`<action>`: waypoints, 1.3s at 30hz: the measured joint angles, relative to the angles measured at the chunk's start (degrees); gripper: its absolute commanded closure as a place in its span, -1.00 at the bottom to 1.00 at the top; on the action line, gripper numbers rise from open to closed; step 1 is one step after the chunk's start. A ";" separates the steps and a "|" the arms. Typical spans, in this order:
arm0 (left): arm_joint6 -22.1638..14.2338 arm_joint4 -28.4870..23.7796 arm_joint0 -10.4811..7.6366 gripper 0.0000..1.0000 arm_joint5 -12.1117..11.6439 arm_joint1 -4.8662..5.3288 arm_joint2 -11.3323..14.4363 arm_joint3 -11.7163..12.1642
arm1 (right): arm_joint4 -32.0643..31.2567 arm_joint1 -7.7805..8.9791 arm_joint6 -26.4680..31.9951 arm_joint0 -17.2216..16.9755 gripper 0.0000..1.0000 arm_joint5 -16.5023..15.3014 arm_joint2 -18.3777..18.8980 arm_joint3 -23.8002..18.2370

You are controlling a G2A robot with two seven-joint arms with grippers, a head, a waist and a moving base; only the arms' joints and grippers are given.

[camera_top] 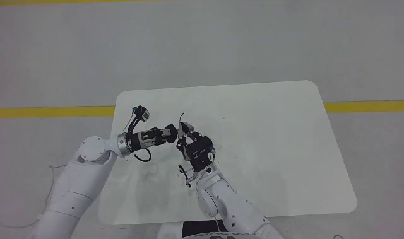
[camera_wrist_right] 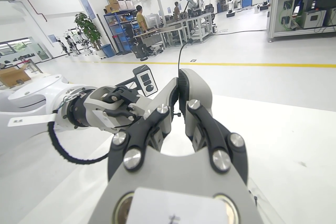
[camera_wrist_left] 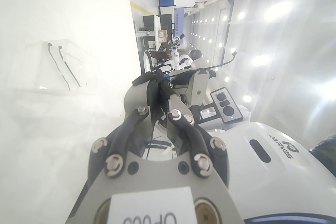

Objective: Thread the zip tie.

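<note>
**Tip to head: line up first, then feed slowly**

Both end effectors meet above the left half of the table (camera_top: 284,144), about midway between its far and near edges. The right end effector (camera_wrist_right: 179,82) is clamped on the zip tie (camera_wrist_right: 180,59). The strap rises free from between its fingertips and curves off to the small head at its free end. The left end effector (camera_wrist_left: 157,83) is pinched tight just beside it, apparently on the zip tie's other end, though that end itself is too hidden to make out. A clear tray (camera_wrist_left: 78,50) with spare ties (camera_wrist_left: 64,66) lies on the table, apart from the work.

The step in hand seems to be bringing tip and head together. The long free strap will likely flex and wobble, so a hold nearer the head would give better control. The slot should face the tip squarely before any push. The feed should be slow and straight, since a skewed entry may buckle the strap. The right grip must not cover the slot.
</note>
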 measured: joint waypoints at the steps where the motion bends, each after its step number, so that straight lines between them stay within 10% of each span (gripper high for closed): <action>1: 0.00 0.00 0.00 1.00 0.00 0.00 0.00 0.00 | -0.01 0.00 0.06 0.01 1.00 -0.03 -0.01 0.01; 39: 0.00 0.00 0.00 1.00 0.00 0.00 0.00 0.00 | 0.08 -0.33 -0.33 0.27 1.00 -0.29 0.21 0.80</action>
